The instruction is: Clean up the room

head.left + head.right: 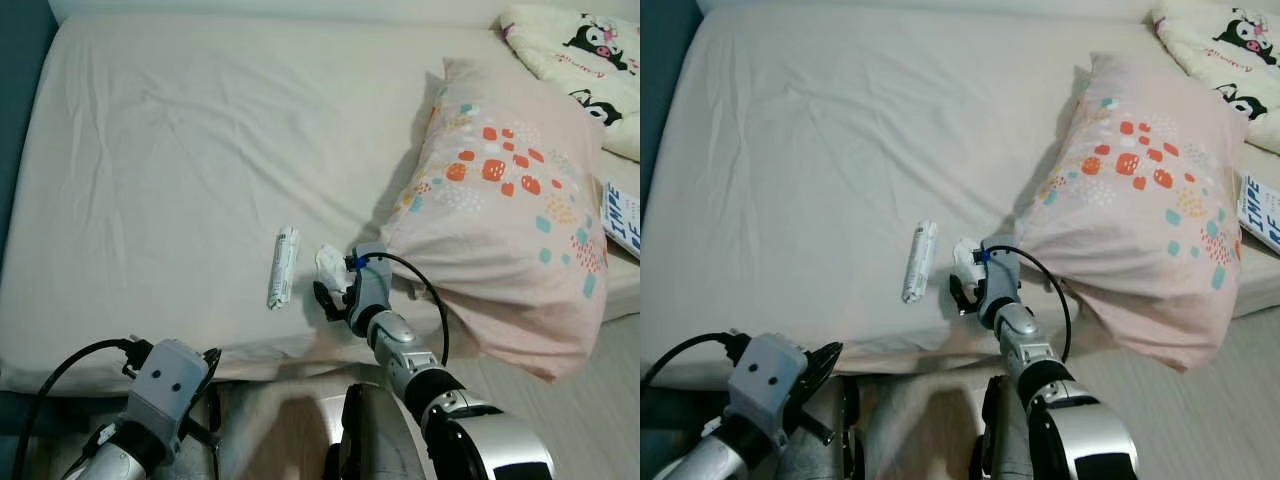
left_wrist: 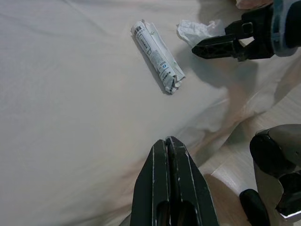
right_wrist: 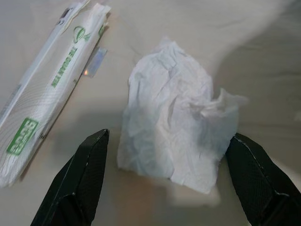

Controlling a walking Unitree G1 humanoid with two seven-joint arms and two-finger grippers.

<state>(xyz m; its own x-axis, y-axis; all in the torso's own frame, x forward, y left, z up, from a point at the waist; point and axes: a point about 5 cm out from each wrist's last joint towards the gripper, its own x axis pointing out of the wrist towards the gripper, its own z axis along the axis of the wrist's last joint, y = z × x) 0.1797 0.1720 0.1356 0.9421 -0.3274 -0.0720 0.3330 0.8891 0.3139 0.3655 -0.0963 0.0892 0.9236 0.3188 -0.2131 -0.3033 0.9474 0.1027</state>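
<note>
A crumpled white tissue (image 3: 169,122) lies on the cream bed sheet (image 1: 200,150) near the bed's front edge. My right gripper (image 3: 168,141) is open just above it, one black finger on each side, neither touching it. To the tissue's left lies a rolled white wrapper (image 1: 283,267) with green print. My left gripper (image 2: 167,143) is shut and empty, held low beside the bed's front edge, a good way short of the wrapper (image 2: 157,56).
A large pink pillow (image 1: 510,220) with orange and teal patches hangs over the bed's right front corner, close behind my right arm. A cartoon-print blanket (image 1: 585,60) and a book (image 1: 622,220) lie at the far right. Wooden floor (image 1: 600,400) runs below the bed.
</note>
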